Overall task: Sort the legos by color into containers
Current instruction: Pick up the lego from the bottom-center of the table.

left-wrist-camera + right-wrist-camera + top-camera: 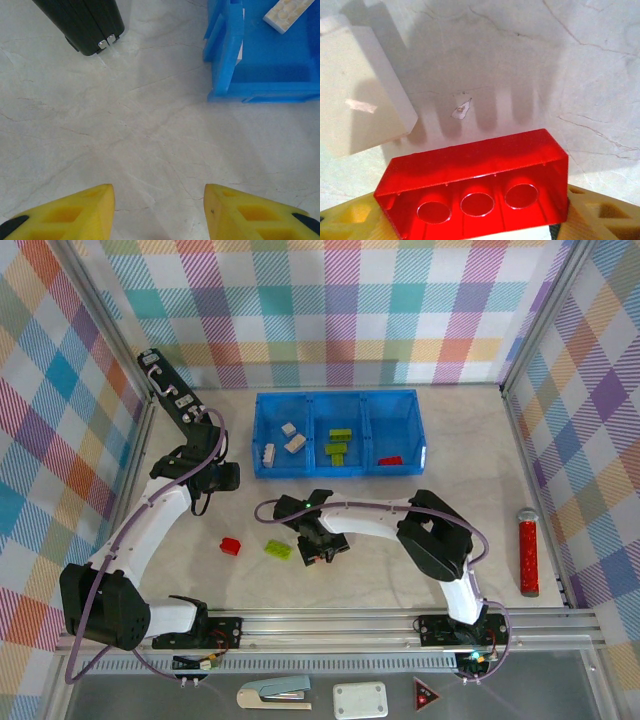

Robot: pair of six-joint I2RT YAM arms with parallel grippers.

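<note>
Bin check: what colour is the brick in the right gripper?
Red; the brick shows best in the right wrist view.

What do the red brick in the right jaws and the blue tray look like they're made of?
Red brick: hard moulded plastic, glossy and slightly translucent. It has a hollow underside with three round tubes, and its crisp edges catch the light. Blue tray: probably rigid opaque plastic, smooth with a soft sheen, judging by its thin moulded walls and even colour.
</note>
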